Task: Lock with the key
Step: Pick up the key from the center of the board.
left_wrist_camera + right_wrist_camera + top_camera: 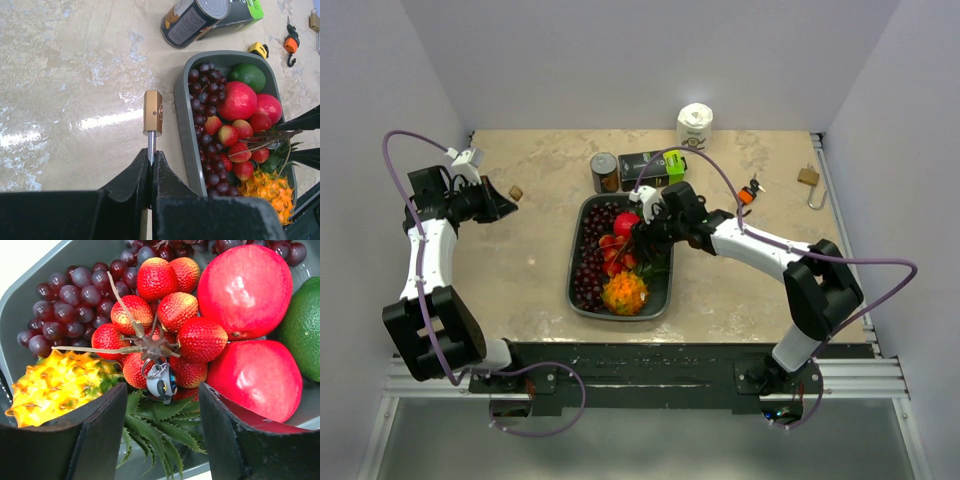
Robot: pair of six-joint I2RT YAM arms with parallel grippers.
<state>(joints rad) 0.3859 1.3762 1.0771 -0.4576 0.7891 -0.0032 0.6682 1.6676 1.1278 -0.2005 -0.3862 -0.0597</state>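
My left gripper [151,157] is shut on the steel shackle of a brass padlock [152,112] and holds it over the bare table left of the tray; in the top view the padlock [516,192] shows just past that gripper [503,203]. My right gripper [162,388] is open low over the grey fruit tray [30,285]. A small grey-blue key fob on a ring [161,381] lies between its fingers among the strawberries [200,337]; the key blade is hidden. In the top view the right gripper [642,232] sits over the tray [575,270].
The tray holds grapes [202,107], red fruits [245,287], a spiky orange fruit [55,385] and a green fruit [248,76]. Behind it stand a can [605,172], a dark box [655,167] and a paper roll [696,125]. An orange-tagged key [748,193] and a second padlock [808,178] lie back right.
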